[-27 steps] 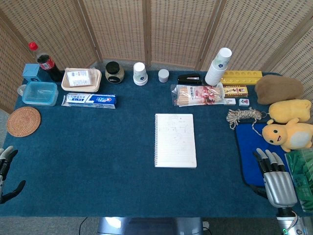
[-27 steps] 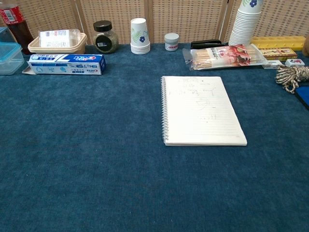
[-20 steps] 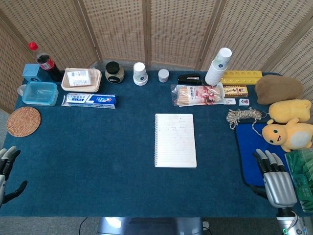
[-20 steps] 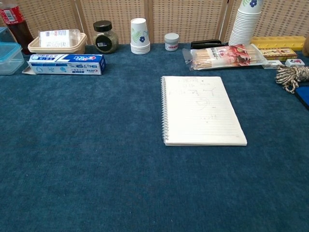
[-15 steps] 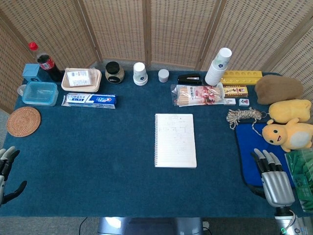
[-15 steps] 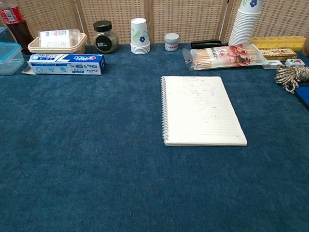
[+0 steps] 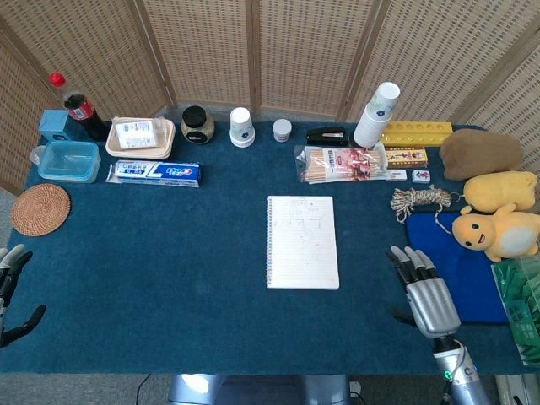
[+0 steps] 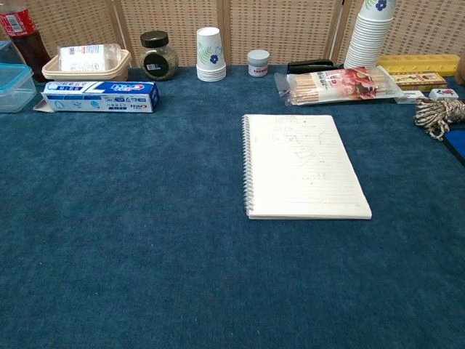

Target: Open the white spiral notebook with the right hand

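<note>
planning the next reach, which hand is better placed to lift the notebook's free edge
The right hand. It sits open just right of the white spiral notebook, on the side of the free page edge, since the spiral runs down the left. The left hand is at the table's far left edge, with the whole notebook between.

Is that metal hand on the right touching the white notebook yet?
Apart. The head view shows the right hand lying to the right of the white spiral notebook, with a clear strip of blue table between them.

Head view: high, looking steeply down, whole tabletop (image 7: 169, 253) in frame. Chest view: low, near, facing the screen. Both share the notebook (image 7: 302, 242) and back-row items.
</note>
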You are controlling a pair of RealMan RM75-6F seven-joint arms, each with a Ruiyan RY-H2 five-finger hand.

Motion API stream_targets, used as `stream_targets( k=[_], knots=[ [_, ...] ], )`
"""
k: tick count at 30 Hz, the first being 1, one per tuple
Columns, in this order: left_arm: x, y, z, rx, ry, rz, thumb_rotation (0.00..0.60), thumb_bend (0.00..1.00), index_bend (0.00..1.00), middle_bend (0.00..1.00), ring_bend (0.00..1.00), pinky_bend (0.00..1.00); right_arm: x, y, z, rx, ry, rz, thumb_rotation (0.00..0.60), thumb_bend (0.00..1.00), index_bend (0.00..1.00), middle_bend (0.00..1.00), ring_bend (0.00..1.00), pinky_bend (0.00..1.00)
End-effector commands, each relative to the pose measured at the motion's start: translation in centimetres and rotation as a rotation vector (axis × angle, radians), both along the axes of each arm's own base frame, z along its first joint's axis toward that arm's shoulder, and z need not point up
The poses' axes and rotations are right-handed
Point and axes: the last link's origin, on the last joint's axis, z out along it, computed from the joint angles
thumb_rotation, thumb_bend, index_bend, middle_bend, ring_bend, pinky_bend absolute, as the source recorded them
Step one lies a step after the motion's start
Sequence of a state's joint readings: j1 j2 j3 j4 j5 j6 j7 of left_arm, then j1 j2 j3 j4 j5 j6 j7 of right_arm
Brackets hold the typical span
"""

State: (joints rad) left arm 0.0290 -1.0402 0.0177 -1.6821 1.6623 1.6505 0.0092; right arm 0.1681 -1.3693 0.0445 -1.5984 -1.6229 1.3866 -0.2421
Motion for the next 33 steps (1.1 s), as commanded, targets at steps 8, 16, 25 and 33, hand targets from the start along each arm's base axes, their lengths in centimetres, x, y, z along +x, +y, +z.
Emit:
stream_targets(
  k=[8, 16, 25, 33],
  knots=[
    [0.6, 0.9, -0.3, -0.022, -0.004, -0.016, 0.600, 0.25, 0.10, 0.05, 0.00, 0.00, 2.3, -3.1, -4.4, 0.047, -0.004, 0.015, 0.600, 0.12, 0.03, 0.11, 0.04, 0.12],
    [0.7, 1.6, -1.0, -0.046, -0.005, -0.013, 0.600, 0.25, 0.10, 0.05, 0.00, 0.00, 3.3, -4.7, -6.7, 0.040, 0.024, 0.036, 0.600, 0.12, 0.03, 0.11, 0.04, 0.12],
    [0.2, 1.8, -1.2, -0.054, -0.007, 0.002, 0.600, 0.25, 0.10, 0.05, 0.00, 0.00, 3.4, -5.4, -8.5, 0.058, 0.047, 0.041, 0.600, 0.12, 0.03, 0.11, 0.04, 0.12],
    [-0.2, 1.7, -1.3, -0.055, -0.010, 0.014, 0.600, 0.25, 0.10, 0.05, 0.00, 0.00, 3.2, -5.5, -9.5, 0.077, 0.070, 0.053, 0.600, 0.12, 0.03, 0.10, 0.04, 0.12]
  ],
)
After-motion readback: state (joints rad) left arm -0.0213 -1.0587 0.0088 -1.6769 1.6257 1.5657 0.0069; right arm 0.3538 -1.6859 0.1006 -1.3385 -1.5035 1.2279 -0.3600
